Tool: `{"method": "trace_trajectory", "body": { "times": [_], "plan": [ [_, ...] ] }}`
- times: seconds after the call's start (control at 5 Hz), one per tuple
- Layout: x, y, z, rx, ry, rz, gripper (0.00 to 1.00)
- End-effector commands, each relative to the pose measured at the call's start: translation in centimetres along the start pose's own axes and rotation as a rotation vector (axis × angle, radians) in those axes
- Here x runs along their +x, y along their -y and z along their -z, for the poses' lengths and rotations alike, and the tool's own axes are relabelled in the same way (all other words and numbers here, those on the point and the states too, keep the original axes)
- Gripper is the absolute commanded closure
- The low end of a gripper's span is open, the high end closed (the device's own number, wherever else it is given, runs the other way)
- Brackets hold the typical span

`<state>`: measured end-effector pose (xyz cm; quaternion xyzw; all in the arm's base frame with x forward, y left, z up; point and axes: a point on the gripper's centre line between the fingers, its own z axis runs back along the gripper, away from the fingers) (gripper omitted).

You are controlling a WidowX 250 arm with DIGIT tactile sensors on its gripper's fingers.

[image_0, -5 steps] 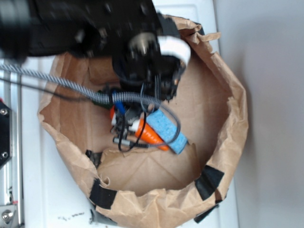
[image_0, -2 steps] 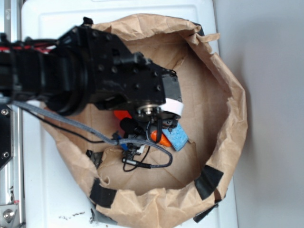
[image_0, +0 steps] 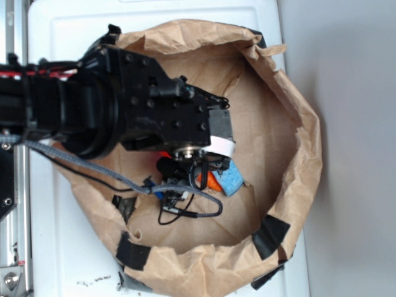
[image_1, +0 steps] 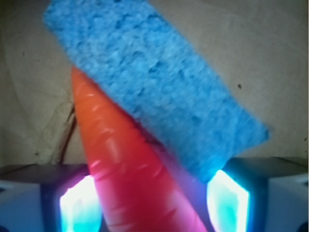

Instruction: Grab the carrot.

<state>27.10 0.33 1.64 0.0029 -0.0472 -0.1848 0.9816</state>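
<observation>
In the lower centre of the exterior frame, inside the crumpled paper bag on the white tabletop, my gripper hung spread wide, holding nothing. The carrot lay between its fingers, running up toward the frame's upper left. I judged this the final approach; next called for lowering and closing. The blue sponge lay partly over the carrot and risked being pinched too.

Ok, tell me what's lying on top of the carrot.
In the wrist view the blue sponge lies across the carrot, covering its upper right side. The carrot's leafy top is out of view. The paper bag holds both.
</observation>
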Motion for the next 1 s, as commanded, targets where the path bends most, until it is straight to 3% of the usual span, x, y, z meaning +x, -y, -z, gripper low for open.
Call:
{"method": "trace_trajectory", "body": {
  "times": [0.0, 0.2, 0.6, 0.8],
  "plan": [
    [0.1, -0.5, -3.2, -0.037, 0.051, 0.019, 1.0],
    [-0.1, -1.3, -8.0, -0.127, 0.096, -0.012, 1.0],
    [-0.5, -2.4, -14.0, -0.239, 0.161, -0.023, 1.0],
    [-0.6, -2.2, -13.8, -0.222, 0.149, -0.015, 1.0]
  ]
}}
